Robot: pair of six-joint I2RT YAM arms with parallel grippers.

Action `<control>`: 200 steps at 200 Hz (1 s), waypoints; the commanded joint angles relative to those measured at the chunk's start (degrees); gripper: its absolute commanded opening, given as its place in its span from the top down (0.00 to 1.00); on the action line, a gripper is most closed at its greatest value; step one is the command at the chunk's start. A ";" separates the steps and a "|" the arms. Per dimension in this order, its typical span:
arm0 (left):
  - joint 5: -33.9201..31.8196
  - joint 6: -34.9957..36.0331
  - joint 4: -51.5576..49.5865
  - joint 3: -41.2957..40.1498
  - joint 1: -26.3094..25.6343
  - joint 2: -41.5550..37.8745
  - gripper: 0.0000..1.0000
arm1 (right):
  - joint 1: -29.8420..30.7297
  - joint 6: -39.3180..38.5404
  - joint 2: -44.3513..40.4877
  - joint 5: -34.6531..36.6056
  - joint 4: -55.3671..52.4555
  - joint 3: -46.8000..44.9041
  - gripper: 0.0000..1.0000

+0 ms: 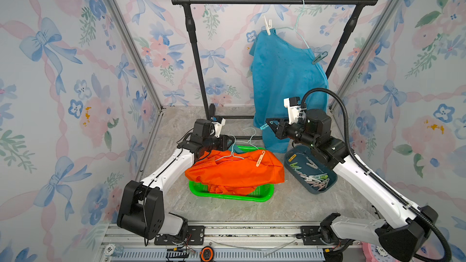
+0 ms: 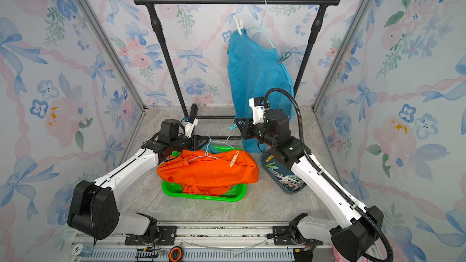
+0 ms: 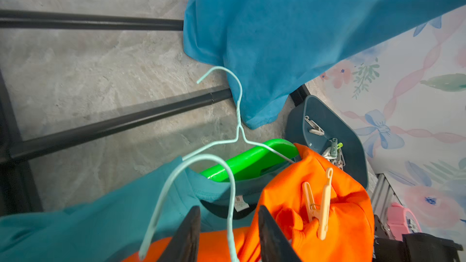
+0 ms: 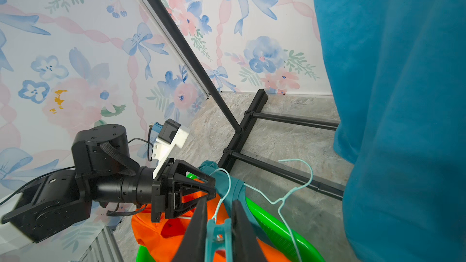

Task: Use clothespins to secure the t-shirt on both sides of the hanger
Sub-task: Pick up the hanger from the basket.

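Note:
My left gripper (image 3: 229, 209) stands open over the green basket (image 1: 262, 197). The hook wire of a pale mint hanger (image 3: 176, 172) passes between its fingers without being pinched. That hanger lies on an orange t-shirt (image 1: 234, 172) and a teal t-shirt (image 3: 100, 210) in the basket. A cream clothespin (image 3: 319, 205) is clipped on the orange cloth. My right gripper (image 4: 219, 200) is shut on a teal clothespin (image 4: 218, 238) and hovers in front of a hung blue t-shirt (image 1: 285, 76). A white clothespin (image 1: 267, 25) and a grey-green one (image 1: 319, 57) hold that shirt on its hanger.
A dark blue tray (image 1: 327, 185) with several loose clothespins (image 1: 315, 176) sits under my right arm. The black clothes rack (image 1: 274, 0) stands at the back, and its base bars (image 3: 113, 124) run along the floor behind the basket. A second mint hanger (image 3: 238, 119) lies on the basket's far rim.

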 commanded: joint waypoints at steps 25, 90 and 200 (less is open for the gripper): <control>5.50 1.03 -2.41 -0.68 0.36 1.19 0.59 | -1.58 2.36 -2.22 -2.47 4.70 -3.86 0.82; 8.31 1.54 -2.68 -0.03 0.14 5.05 0.64 | -2.75 3.31 -2.81 -3.39 6.53 -6.20 0.82; 10.00 1.43 -1.12 1.12 -0.40 3.66 0.94 | -4.39 4.58 -4.20 -4.25 7.83 -8.38 0.83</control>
